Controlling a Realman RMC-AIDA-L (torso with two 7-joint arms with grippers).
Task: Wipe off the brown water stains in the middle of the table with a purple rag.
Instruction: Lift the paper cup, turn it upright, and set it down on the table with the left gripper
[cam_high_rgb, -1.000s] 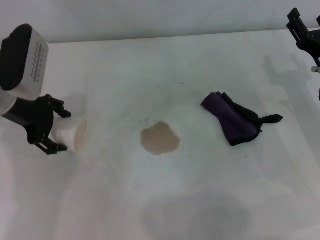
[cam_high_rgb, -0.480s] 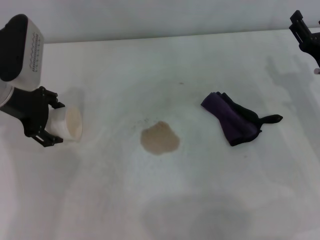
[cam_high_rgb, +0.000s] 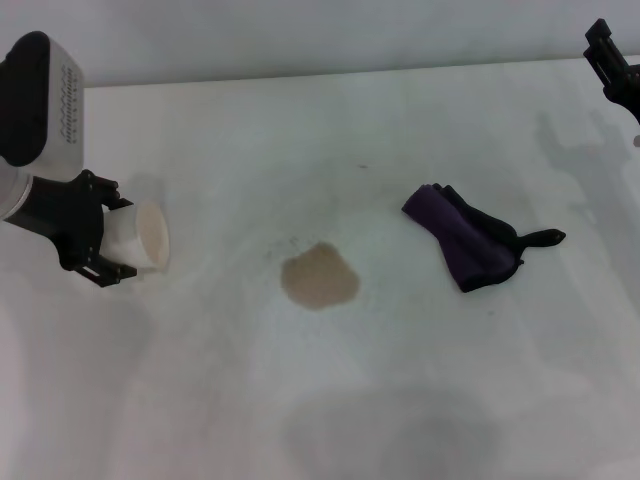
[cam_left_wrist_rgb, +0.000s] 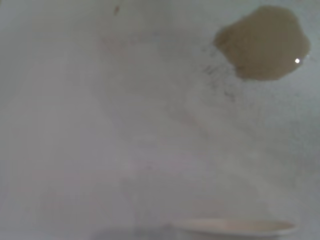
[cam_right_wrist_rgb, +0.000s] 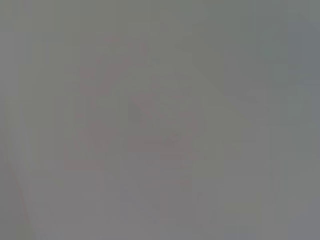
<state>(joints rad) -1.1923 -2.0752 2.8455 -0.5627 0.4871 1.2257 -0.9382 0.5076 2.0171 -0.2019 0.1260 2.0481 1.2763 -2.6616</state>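
White table (cam_high_rgb: 330, 400), brown stain (cam_high_rgb: 319, 277) mid-surface, left gripper (cam_high_rgb: 105, 240) open around cup (cam_high_rgb: 143, 238).

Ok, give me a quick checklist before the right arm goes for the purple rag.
1. Purple rag free on the table, nothing on it: ok.
2. Brown water stain unwiped, apart from the rag: ok.
3. Paper cup clear of the stain, between the left gripper's open fingers: ok.
4. Right gripper at the far right edge, not over the rag: not ok.
5. Right gripper open: ok.
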